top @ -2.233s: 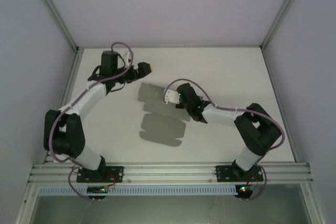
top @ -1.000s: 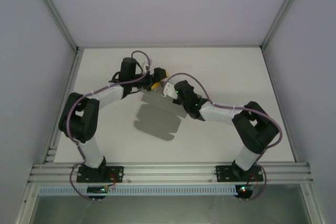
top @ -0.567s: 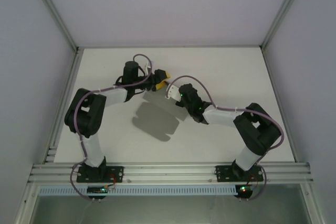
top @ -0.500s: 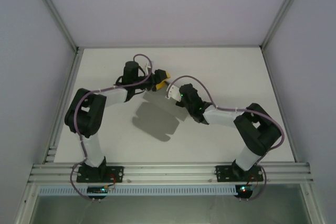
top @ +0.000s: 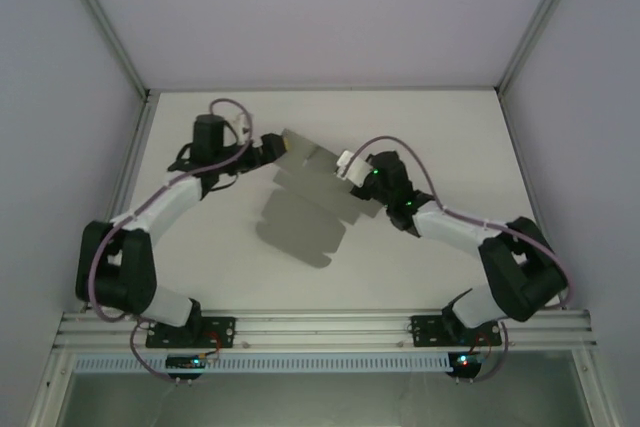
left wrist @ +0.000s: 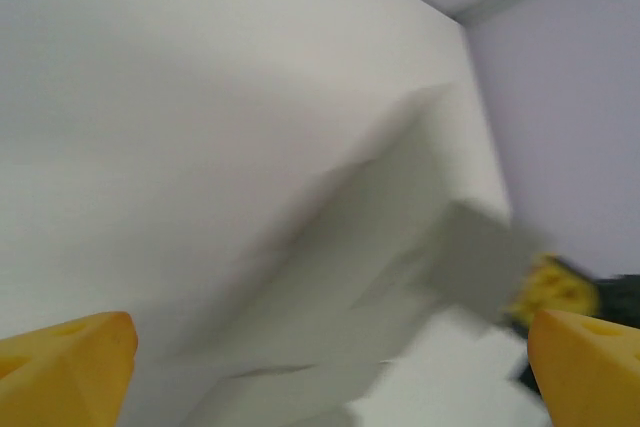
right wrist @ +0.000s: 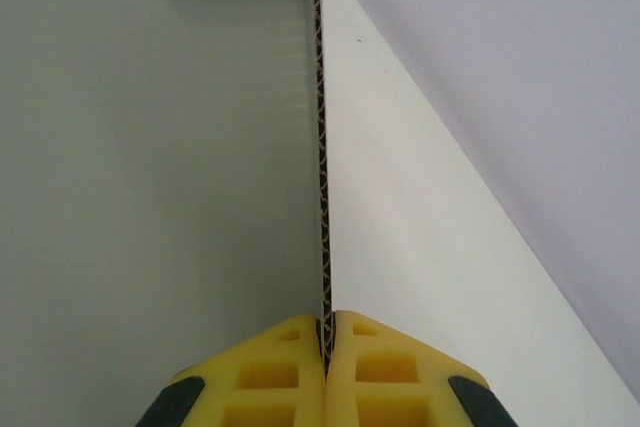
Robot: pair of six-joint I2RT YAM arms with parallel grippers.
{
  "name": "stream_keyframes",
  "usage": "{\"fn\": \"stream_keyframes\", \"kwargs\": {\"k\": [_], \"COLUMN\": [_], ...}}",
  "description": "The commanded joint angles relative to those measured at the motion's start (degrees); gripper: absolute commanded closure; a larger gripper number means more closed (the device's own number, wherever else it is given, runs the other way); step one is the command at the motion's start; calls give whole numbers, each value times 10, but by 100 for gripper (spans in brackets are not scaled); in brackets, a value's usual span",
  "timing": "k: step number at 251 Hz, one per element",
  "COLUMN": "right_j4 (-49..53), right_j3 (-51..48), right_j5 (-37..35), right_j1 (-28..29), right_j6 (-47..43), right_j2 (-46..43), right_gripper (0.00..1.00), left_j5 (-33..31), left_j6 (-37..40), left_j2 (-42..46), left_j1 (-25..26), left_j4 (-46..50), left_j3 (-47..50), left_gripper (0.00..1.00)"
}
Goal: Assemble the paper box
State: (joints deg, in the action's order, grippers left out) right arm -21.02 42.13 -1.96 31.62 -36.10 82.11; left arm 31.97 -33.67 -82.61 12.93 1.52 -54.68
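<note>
text: none legible | labels, numbers: none legible | paper box (top: pixel 305 162): no print readable

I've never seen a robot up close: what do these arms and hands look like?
The left arm and right arm are white tubes between chunky black joints, each trailing a purple cable, with small green lights. The left hand and right hand have yellow fingers.

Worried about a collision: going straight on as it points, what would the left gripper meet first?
Likely the paper box, its grey card right ahead of the open left gripper; depth is unclear.
</note>
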Motion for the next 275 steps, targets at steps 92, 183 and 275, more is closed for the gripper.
{"fn": "stream_keyframes", "kwargs": {"k": [92,183,275], "right_j4": [41,61,67], "right_j3": [25,38,46], "right_j5": [150,114,72], "right_j1": [-63,-41,-7], "right_j6": [66,78,57], "right_j2": [-41,-28,-6], "right_gripper": [100,100,100], "left_j5": [71,184,225], "left_j6": [123,99,113], "left_j2": [-60,-95,-104], "left_j1": [-77,-70,-39], "left_j4": [-68,-179,-195], "left_j3": [81,78,62], "left_gripper": [0,0,3]}}
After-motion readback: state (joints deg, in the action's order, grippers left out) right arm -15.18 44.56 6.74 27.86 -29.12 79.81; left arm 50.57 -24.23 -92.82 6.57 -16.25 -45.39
